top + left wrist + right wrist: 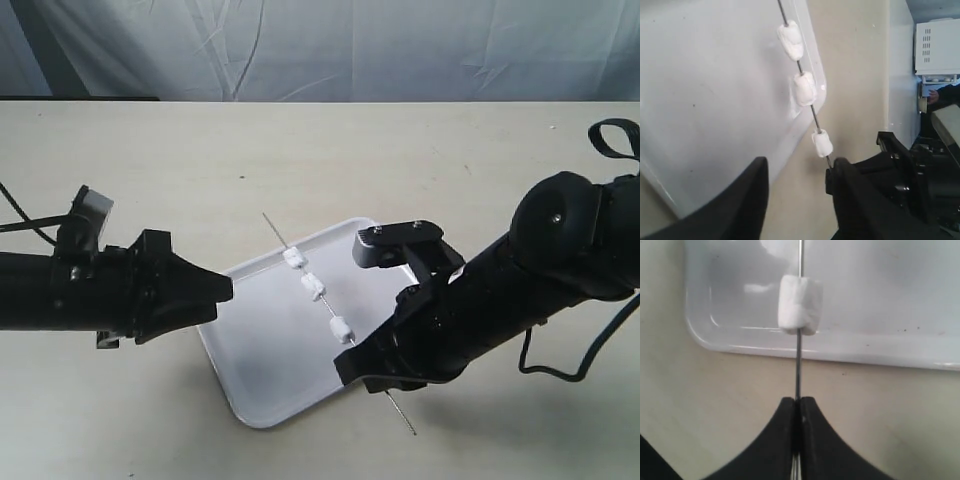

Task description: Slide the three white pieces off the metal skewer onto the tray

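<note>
The metal skewer [328, 310] is held slanting above the tray [262, 372], with the three white pieces [294, 258] [314, 288] [342, 330] threaded along it. My right gripper [352, 366] is shut on the skewer just below the lowest piece; in the right wrist view the gripper [799, 401] pinches the rod [798, 365] under that piece [800, 305], over the tray's rim [740, 347]. My left gripper [222, 290] hovers open at the tray's left edge. In the left wrist view the left gripper [797, 172] holds nothing, with the pieces [791, 39] [804, 88] [822, 143] ahead of it.
The tray lies on a beige table [150, 160] in front of a grey curtain [350, 50]. The right arm's bulky black body [560, 260] and its cable [600, 330] fill the right side. A white appliance [937, 45] stands beyond the table.
</note>
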`<move>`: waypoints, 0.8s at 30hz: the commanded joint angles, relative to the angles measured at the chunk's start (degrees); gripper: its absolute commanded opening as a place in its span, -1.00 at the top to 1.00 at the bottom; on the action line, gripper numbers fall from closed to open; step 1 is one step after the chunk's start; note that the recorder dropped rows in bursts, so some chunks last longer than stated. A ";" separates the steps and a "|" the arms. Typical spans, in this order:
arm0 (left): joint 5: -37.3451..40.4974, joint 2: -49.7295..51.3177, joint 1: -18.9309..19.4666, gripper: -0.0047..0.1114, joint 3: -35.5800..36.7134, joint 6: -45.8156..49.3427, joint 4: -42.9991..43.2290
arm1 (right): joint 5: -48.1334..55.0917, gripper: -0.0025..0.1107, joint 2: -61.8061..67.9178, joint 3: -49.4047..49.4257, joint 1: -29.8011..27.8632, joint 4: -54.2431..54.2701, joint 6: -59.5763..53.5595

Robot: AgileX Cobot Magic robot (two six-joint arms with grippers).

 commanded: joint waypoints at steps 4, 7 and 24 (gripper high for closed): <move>-5.30 5.33 -8.39 0.21 -4.66 -0.41 -0.81 | -0.07 0.97 -0.44 0.22 0.36 2.56 -1.49; -7.45 7.49 -13.42 0.25 -8.49 -2.42 -0.81 | -0.08 0.97 -0.44 0.22 0.36 2.44 -1.49; -30.83 8.64 -20.57 0.29 -18.62 -20.21 -0.81 | -5.12 0.97 -0.44 0.22 3.21 7.79 8.04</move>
